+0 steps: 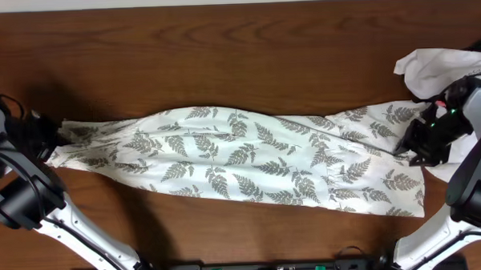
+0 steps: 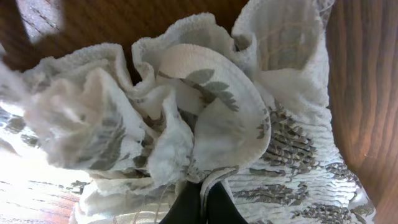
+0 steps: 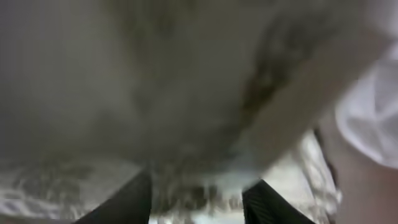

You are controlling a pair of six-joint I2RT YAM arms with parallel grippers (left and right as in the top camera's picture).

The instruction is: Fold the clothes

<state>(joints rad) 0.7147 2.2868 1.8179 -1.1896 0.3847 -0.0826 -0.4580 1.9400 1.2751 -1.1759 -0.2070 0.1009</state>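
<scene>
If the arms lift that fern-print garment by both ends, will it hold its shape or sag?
Probably very floppy: the fern-print garment lies in soft ripples and bunches into ruffles at the left tool. It looks thin and light, so the middle would likely sag. Its puckered texture may resist slipping.

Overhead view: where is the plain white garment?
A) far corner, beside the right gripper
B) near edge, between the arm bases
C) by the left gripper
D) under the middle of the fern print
A: the plain white garment lies bunched at the far corner next to the right gripper, just past that end of the fern-print garment.
</scene>
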